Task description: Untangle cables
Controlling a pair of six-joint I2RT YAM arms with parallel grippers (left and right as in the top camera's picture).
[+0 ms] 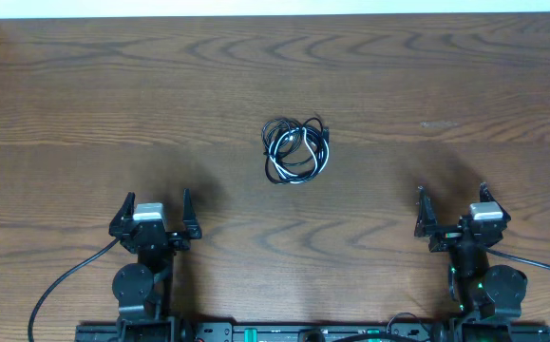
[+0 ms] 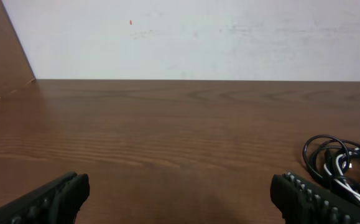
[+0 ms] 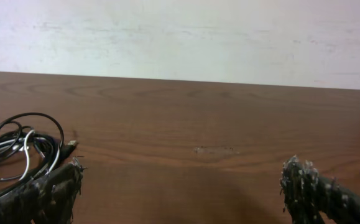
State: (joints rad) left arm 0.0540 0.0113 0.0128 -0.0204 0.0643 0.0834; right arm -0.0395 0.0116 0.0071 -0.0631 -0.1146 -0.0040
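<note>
wood table, cables bunched mid-table, both grippers empty

brown wood-grain table point(image 1: 85, 104) runs back to a plain white wall point(image 2: 192, 37). cables point(image 1: 296, 150) sit in one knotted bundle near the middle of the table: black loops with a white cord threaded through them. the bundle is well apart from both arms and nothing touches it.

left gripper point(image 1: 156, 211) is at the near edge on the left, jaws spread wide, nothing between them. right gripper point(image 1: 452, 204) is at the near edge on the right, also spread wide and holding nothing.

left wrist view: bundle is ahead and to the right, by the right finger point(image 2: 310, 199). right wrist view: bundle is ahead and to the left, by the left finger point(image 3: 43, 196). faint pale scuff point(image 3: 214, 150) shows on the wood ahead of the right gripper.
</note>
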